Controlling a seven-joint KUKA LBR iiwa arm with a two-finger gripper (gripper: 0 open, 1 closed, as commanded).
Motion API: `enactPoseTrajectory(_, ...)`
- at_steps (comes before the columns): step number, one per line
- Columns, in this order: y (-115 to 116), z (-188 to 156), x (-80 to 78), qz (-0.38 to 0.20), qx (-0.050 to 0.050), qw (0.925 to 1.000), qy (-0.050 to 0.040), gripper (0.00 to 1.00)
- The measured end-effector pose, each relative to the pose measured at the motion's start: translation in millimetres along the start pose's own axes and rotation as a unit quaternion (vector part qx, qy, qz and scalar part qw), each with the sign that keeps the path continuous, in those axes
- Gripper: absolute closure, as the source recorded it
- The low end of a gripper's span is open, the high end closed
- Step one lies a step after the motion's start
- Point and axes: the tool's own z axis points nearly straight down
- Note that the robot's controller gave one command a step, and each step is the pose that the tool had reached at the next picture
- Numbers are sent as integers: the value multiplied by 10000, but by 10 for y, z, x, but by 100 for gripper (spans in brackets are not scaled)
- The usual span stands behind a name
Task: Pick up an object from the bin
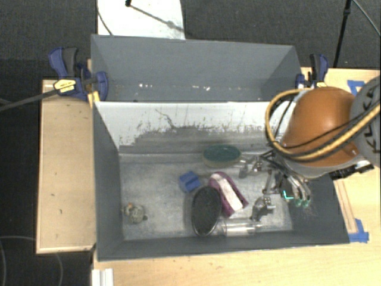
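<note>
Hanging low over the floor of the grey metal bin (107, 177), the robot arm's two-finger pincer (255, 188) stands spread wide beneath its orange dome cover (315, 130), with nothing between its metal fingers (261, 209). Nearest to it — just beside it, toward the view's left — lies a purple-and-white oblong block (226, 192), angled across the floor. A black oval disc (205, 210) touches that block on the side away from the pincer. A clear plastic tube (238, 227) lies just below the pincer's lower finger, against the disc's lower edge. Beyond the oblong block, farther from the pincer, sits a small blue block (189, 181). A teal oval disc (221, 154) rests by the back wall, near the pincer's upper finger. Well apart — across the bin from the pincer — lies a small grey crumpled lump (135, 213).
</note>
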Motion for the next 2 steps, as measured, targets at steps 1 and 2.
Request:
enactPoseTrajectory(1, 529, 986, -282, -1345, -10, 9909, -79, 0)
enactPoseTrajectory(2, 747, 705, -592, -1917, -4, 9814, -28, 0)
